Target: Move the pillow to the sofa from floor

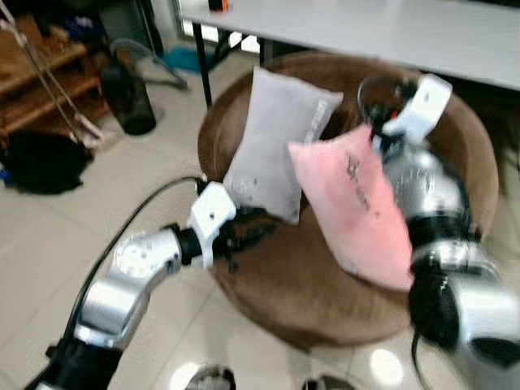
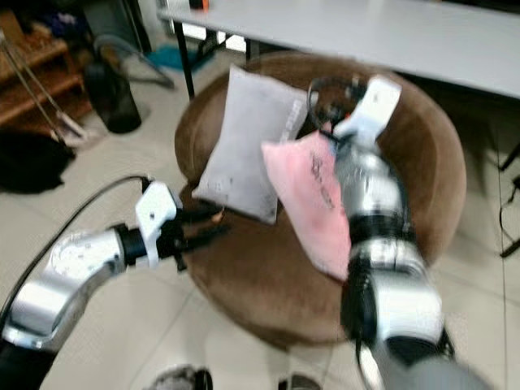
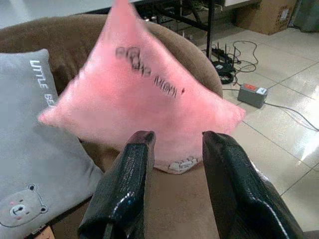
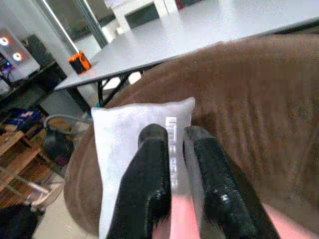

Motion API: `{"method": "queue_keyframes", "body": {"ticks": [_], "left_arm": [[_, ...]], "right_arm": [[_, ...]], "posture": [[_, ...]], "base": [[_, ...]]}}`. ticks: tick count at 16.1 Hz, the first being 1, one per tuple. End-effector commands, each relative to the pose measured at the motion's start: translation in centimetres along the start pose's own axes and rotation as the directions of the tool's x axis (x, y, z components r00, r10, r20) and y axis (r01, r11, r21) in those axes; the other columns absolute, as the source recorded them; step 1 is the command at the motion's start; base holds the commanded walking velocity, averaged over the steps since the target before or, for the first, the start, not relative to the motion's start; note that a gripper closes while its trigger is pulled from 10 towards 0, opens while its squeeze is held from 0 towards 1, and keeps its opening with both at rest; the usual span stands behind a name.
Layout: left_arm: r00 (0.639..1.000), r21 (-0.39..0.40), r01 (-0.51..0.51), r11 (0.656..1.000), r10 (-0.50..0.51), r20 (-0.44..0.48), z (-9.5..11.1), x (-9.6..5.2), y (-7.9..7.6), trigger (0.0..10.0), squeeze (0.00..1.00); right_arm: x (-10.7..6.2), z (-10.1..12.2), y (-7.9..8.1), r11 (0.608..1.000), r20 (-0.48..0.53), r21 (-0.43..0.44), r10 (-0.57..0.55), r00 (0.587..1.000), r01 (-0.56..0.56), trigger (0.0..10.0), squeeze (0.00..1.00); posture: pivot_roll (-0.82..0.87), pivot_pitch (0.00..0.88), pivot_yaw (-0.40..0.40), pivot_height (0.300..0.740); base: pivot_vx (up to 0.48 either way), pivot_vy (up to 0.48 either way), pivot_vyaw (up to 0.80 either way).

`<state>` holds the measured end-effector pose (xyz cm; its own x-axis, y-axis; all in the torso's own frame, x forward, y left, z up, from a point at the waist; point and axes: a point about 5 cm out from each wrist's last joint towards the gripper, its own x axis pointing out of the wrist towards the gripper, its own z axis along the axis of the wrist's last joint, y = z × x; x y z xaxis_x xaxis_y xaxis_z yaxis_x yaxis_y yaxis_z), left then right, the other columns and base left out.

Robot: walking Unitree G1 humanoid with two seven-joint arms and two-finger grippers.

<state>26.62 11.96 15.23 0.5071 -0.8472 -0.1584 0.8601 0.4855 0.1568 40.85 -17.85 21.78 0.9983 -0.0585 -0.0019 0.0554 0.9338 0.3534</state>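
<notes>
A pink pillow [image 1: 357,203] hangs tilted over the seat of the round brown sofa [image 1: 284,292]. My right gripper [image 1: 376,134] is shut on the pillow's top corner, and the pink cloth shows between its fingers [image 4: 154,164]. A grey pillow [image 1: 272,142] with a bear print leans against the sofa's back, just left of the pink one. My left gripper [image 1: 262,230] is open at the sofa's front left edge, under the grey pillow's lower corner. In the left wrist view its fingers [image 3: 124,184] point at the pink pillow [image 3: 139,99] with nothing between them.
A white table [image 1: 390,32] stands behind the sofa. On the tiled floor at the left are a black bag [image 1: 45,162], a dark bin [image 1: 130,101] and a wooden shelf [image 1: 41,73]. A power strip [image 3: 253,94] with cables lies on the floor beyond the sofa.
</notes>
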Motion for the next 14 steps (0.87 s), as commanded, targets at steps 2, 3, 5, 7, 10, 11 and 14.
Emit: {"method": "queue_keyframes", "body": {"ticks": [2,3,5,7,10,11,14], "left_arm": [[1.0,0.015,-0.023,1.0,0.023,0.004,0.5,-0.4,0.1,10.0,0.0],[0.999,0.015,-0.033,0.999,0.033,0.005,0.4,-0.5,0.2,10.0,0.0],[0.999,0.015,-0.038,0.999,0.038,0.006,0.4,-0.4,0.2,10.0,0.0],[0.998,0.023,-0.064,0.998,0.064,0.007,0.3,-0.1,0.3,10.0,0.0],[0.97,-0.017,-0.244,0.97,0.243,-0.015,-1.1,0.6,1.0,10.0,0.0],[0.949,-0.035,-0.315,0.949,0.315,-0.016,-1.6,0.7,1.4,10.0,0.0],[0.912,-0.017,-0.403,0.915,0.4,-0.092,-3.1,0.9,1.9,10.0,0.0]], "right_arm": [[0.7,1.6,0.2,0.999,0.056,-0.044,0.019,0.998,-0.016,10.0,1.0],[0.9,2.4,0.2,0.998,0.081,-0.055,0.019,0.997,-0.015,10.0,1.0],[1.0,3.1,0.0,0.998,0.102,-0.069,0.004,0.995,0.003,10.0,1.0],[1.1,3.9,-0.1,0.995,0.128,-0.093,0.031,0.991,-0.02,10.0,0.0],[-1.0,0.4,-1.1,0.987,0.147,-0.143,0.1,0.984,-0.079,10.0,0.0],[-2.8,-1.4,-2.1,0.985,0.16,-0.156,0.093,0.983,-0.068,10.0,0.0],[-8.1,-5.0,-4.4,0.973,0.129,-0.23,0.01,0.992,0.02,10.0,0.0]], "posture": [[0.06,0.142,0.005,0.74],[0.06,0.142,0.002,0.74],[0.06,0.141,0.0,0.74],[0.05,0.135,-0.004,0.74],[0.02,0.108,0.007,0.74],[0.0,0.095,0.016,0.74],[-0.03,0.077,0.036,0.74]], "base": [[0.0,0.0,0.0],[0.0,0.0,0.0],[0.0,0.0,0.0],[0.0,0.0,0.0],[0.0,0.0,0.0],[0.0,0.0,0.0],[0.0,0.0,-0.4]]}}
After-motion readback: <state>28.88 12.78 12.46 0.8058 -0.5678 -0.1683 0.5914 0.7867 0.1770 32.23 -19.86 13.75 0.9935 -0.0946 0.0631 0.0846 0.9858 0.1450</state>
